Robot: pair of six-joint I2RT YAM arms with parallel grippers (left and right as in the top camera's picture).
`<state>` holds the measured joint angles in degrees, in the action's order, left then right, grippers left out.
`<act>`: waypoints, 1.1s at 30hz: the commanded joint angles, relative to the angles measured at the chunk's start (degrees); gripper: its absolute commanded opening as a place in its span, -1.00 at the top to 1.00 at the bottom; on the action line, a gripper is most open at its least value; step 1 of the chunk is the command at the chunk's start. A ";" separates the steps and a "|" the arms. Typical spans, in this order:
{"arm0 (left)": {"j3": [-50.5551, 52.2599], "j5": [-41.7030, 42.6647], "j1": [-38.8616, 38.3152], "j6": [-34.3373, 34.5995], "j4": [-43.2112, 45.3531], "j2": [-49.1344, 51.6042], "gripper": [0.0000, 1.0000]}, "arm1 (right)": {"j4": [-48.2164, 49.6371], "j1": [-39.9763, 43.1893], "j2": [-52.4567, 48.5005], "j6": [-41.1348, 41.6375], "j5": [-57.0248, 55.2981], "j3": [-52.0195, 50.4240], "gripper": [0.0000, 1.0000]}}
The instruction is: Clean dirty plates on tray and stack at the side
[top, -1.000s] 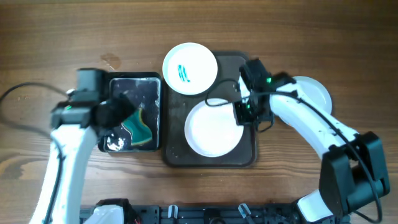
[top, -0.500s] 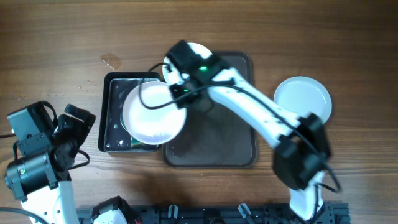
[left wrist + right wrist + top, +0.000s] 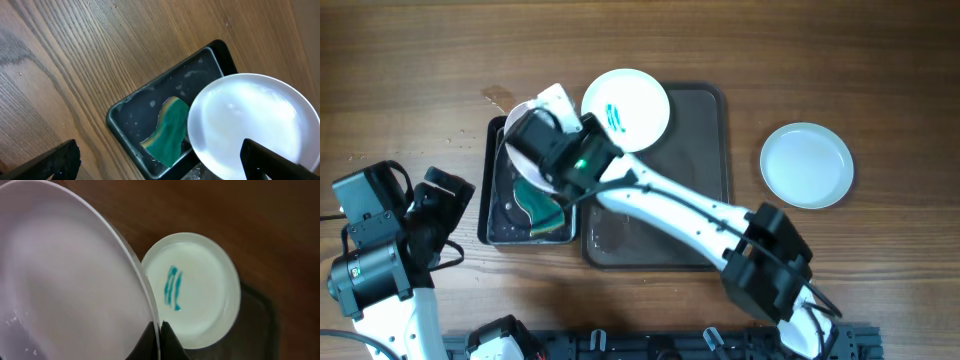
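My right gripper [image 3: 160,326] is shut on the rim of a plain white plate [image 3: 65,280], holding it tilted over the small black tray [image 3: 490,222]. In the left wrist view that plate [image 3: 250,120] hangs above the tray's right end. A second plate [image 3: 625,110] with a teal smear lies on the far left corner of the brown tray [image 3: 705,200]; the right wrist view shows this smeared plate [image 3: 192,287] just past the held one. A third plate [image 3: 807,165], plain white, rests on the table to the right. My left gripper [image 3: 165,162] is open and empty, off to the tray's left.
A green sponge [image 3: 542,205] lies in the wet black tray [image 3: 132,112]. My right arm [image 3: 670,210] stretches diagonally across the brown tray. Wet patches show at the brown tray's front left. Bare wooden table [image 3: 880,80] surrounds both trays.
My right gripper carried the white plate from the brown tray leftward over the black tray and tipped it on edge. My left arm drew back from the sponge to the lower left.
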<state>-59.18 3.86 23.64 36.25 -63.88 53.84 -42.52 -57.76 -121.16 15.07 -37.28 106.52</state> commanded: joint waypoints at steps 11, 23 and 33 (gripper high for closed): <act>-0.94 0.83 0.33 -0.26 0.11 0.17 -1.00 | 4.00 -7.02 8.17 -10.99 -25.00 1.64 0.92; -0.94 0.83 0.33 -0.26 0.11 0.17 -1.00 | 6.67 -11.63 8.17 -14.62 -34.49 1.64 0.91; -0.94 0.83 0.33 -0.26 0.11 0.15 -1.00 | 10.36 -13.64 8.17 -19.63 -36.92 1.64 0.91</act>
<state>-59.18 4.03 23.64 36.25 -63.88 53.84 -32.91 -70.81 -114.19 -3.38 -71.79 106.83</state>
